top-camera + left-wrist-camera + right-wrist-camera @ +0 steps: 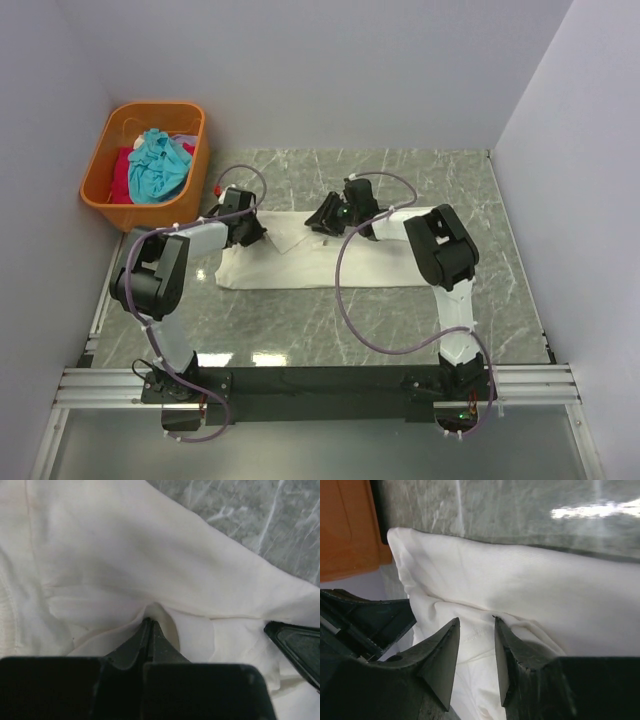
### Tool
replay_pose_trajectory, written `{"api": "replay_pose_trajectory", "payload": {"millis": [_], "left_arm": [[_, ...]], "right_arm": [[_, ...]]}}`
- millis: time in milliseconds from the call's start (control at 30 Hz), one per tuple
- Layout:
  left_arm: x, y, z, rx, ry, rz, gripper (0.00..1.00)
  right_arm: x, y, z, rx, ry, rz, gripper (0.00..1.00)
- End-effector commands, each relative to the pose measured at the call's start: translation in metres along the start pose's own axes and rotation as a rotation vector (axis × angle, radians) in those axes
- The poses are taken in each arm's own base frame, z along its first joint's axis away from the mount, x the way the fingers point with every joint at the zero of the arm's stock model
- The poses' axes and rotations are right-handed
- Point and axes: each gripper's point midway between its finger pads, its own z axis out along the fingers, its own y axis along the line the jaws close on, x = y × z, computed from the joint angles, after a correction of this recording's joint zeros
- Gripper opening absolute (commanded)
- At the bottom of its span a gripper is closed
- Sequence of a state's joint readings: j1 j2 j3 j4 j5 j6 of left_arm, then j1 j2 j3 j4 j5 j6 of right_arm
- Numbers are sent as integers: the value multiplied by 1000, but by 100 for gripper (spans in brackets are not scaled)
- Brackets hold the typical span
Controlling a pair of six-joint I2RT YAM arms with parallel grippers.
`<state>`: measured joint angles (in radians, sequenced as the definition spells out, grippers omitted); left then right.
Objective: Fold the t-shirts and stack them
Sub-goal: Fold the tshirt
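Black fingertips of the left pincer [149, 625] fill the bottom of the left wrist view. They are pressed together on a small raised pleat of the cream t-shirt [125, 555], and the cloth puckers right at the tips, so this pincer reads as closed on the shirt. Just to its right, a dark finger of the other arm reaches in over the same cloth.

In the right wrist view, the right pincer [476, 622] has its jaws parted with a clear gap. Its tips sit at a stitched edge of the shirt, with nothing pinched (whether they touch the fabric is hard to tell).

From above, the shirt lies as a long flattened band on the grey marble desk [400, 320]. It spreads from under both pincers back toward the arm bases. The left pincer sits near the band's far left end, the right pincer close beside it, about midway along the far edge.

The step in hand looks like letting go of the cloth after laying a fold: the left pincer is still shut, the right already parted. The next move probably calls for the left jaws to open too and let go of the cloth.

Well beyond and left of the left pincer, an orange basket [100, 190] holds a teal t-shirt [155, 165] and a red t-shirt [122, 175], both crumpled.
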<state>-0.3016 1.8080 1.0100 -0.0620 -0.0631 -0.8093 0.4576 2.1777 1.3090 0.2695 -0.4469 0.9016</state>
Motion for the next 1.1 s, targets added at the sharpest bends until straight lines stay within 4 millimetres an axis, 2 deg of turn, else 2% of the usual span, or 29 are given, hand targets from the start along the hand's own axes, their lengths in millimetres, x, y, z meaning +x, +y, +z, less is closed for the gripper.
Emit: {"api": "replay_pose_trajectory", "payload": {"millis": [0, 33, 100, 200, 233, 300, 400, 433, 500, 533, 600, 700, 833, 1067], "left_arm": [[-2, 12, 3, -33, -28, -55, 1], [-1, 14, 2, -34, -25, -56, 1], [-3, 11, -2, -26, -27, -54, 1], [-11, 2, -14, 5, -46, -53, 2], [-11, 0, -18, 13, -47, -51, 5], [-21, -9, -35, 39, -77, -53, 10], [-30, -16, -57, 38, -114, -53, 26], [-30, -19, -62, 39, -119, -48, 35], [-34, -22, -75, 34, -145, -47, 48], [-32, -28, -80, 44, -149, -39, 61], [-27, -31, -82, 41, -142, -39, 69], [-15, -38, -79, 43, -115, -33, 70], [2, -49, -62, 23, -76, 8, 56], [9, -47, -22, -56, -40, 67, 45]], "right_arm": [[-20, -19, -15, 85, -93, 18, 42], [-19, -24, -19, 101, -92, 22, 41], [-22, -19, -26, 91, -98, 5, 42], [-29, -3, -37, 71, -104, -81, 41], [-31, 6, -45, 68, -105, -106, 42], [-36, 9, -56, 91, -115, -185, 42], [-45, 11, -79, 162, -140, -301, 45], [-40, 6, -92, 211, -116, -314, 46], [-44, -10, -106, 306, -129, -375, 47], [-37, -20, -118, 364, -110, -379, 48], [-37, -35, -132, 448, -107, -415, 48], [-18, -57, -153, 540, -54, -430, 48], [2, -75, -176, 606, 4, -435, 48], [35, -110, -190, 705, 122, -404, 48]]}}
